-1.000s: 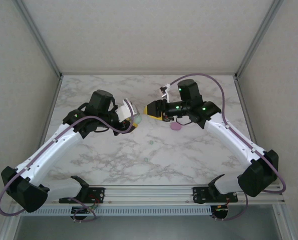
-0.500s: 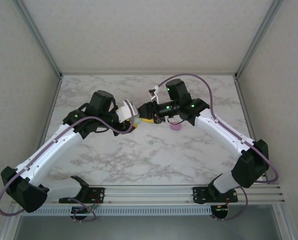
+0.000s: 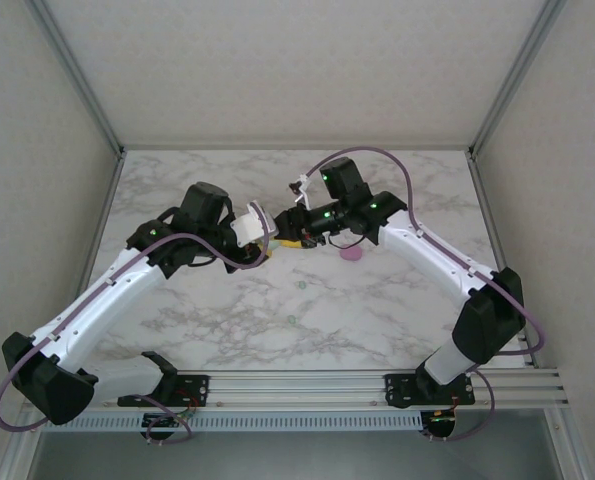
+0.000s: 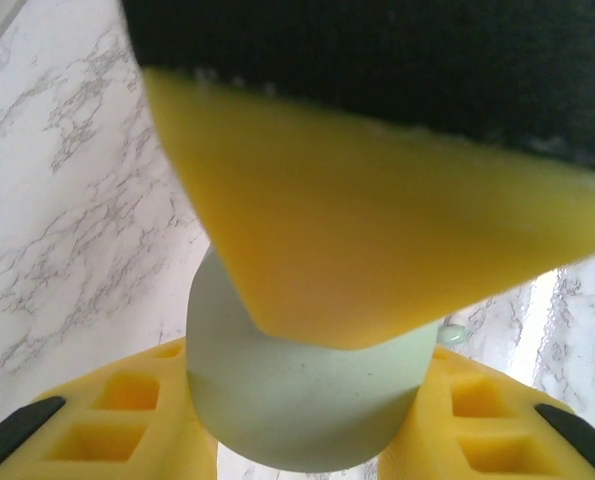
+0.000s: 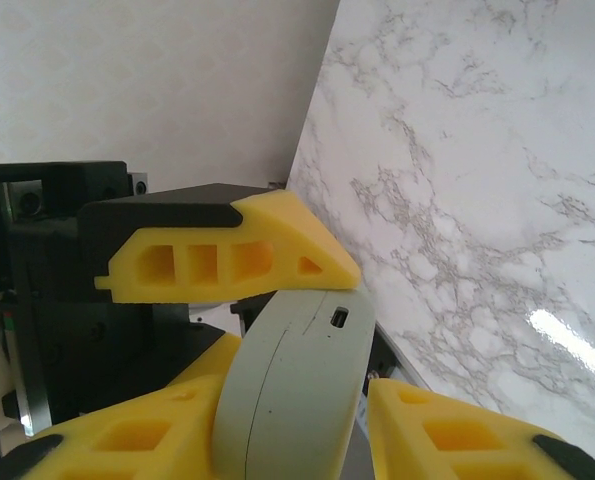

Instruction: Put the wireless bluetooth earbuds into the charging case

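A mint green oval charging case (image 4: 307, 400) sits between the yellow fingers of my left gripper (image 4: 307, 435), which is shut on it above the table's middle (image 3: 266, 240). My right gripper (image 3: 283, 238) has come up against it from the right. In the right wrist view the case (image 5: 287, 400) stands edge-on between my right gripper's (image 5: 297, 435) jaws, touching one finger, with a thin gap at the other. One left finger (image 5: 227, 260) rests on the case's rim. A tiny mint earbud (image 4: 454, 335) lies on the marble below. Two small pale earbuds (image 3: 301, 286) (image 3: 290, 320) lie nearer the front.
A pink oval case (image 3: 352, 253) lies on the marble table (image 3: 407, 300) just right of both grippers, under the right forearm. Grey walls and metal posts close the table on three sides. The rail with the arm bases (image 3: 297, 385) runs along the near edge.
The right arm has swung left until its jaws reach the mint case, and the jaws have narrowed round it. The left arm and the case have stayed in place.
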Action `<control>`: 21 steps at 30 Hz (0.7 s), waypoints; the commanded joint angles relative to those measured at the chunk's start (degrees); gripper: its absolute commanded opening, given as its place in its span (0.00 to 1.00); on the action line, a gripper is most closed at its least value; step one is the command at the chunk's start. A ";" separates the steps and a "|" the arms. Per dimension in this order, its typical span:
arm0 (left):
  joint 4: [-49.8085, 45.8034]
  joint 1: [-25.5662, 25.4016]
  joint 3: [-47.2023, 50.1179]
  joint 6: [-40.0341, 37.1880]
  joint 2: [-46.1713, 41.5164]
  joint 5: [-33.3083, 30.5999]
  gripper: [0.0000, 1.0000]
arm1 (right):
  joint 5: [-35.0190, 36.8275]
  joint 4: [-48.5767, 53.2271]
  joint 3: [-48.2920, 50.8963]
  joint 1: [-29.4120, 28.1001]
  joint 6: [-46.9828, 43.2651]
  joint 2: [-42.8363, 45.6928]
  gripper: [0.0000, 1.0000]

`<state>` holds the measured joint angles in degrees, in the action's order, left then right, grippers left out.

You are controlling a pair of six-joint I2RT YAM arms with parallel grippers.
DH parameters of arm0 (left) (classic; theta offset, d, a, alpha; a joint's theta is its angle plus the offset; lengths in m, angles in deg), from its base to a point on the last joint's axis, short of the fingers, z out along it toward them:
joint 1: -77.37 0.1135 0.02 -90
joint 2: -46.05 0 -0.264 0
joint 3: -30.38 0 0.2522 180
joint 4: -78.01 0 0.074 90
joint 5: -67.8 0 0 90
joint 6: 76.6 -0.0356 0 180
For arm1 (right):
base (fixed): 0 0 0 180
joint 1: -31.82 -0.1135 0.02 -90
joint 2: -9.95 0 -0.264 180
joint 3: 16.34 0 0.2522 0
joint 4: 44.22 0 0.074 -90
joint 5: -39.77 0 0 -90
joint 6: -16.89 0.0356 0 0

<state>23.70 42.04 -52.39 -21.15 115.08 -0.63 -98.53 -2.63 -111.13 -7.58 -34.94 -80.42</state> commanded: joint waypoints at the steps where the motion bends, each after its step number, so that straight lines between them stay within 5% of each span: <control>1: -0.03 -0.44 -1.52 -0.52 -1.00 -1.12 0.32 | -0.81 3.05 -1.23 -0.42 -1.16 -1.30 0.41; 6: 0.91 -0.53 -1.17 0.20 -1.34 -2.64 0.37 | -1.36 1.34 -0.81 -0.42 -0.51 -0.99 0.30; 13: 6.70 -0.08 3.07 2.82 -5.70 -5.16 0.61 | -2.53 -9.31 3.77 1.04 5.05 2.26 0.20; 21: 27.26 10.62 15.75 13.96 -14.72 11.08 0.70 | -9.74 -38.99 15.75 6.99 24.52 5.68 0.18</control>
<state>36.46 47.84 -42.27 -15.62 103.83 0.33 -103.95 -22.56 -99.99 -3.03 -22.57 -77.73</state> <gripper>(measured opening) 0.689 0.271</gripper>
